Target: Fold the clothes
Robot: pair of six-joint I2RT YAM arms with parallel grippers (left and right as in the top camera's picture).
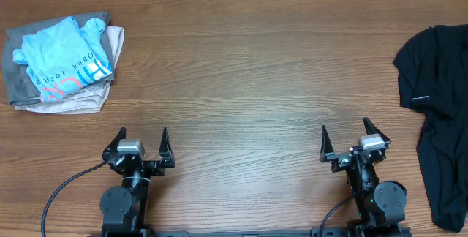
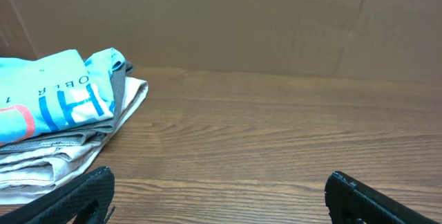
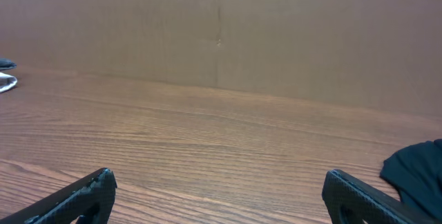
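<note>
A light blue T-shirt [image 1: 64, 58] with white and coral letters lies folded on top of a small stack of clothes at the table's far left; the left wrist view has it [image 2: 52, 99] at its left edge. My left gripper [image 1: 142, 136] rests near the front edge, open and empty, well short of the stack. My right gripper [image 1: 344, 134] stands open and empty at the front right. In the wrist views the left gripper [image 2: 219, 182] and right gripper [image 3: 219, 181] show only bare wood between their fingers.
Under the blue shirt lie a grey garment [image 1: 13, 61] and a beige one [image 1: 80, 104]. A black garment [image 1: 439, 113] lies spread and crumpled at the table's right edge, its corner in the right wrist view [image 3: 418, 172]. A brown cardboard wall [image 2: 242, 23] backs the table.
</note>
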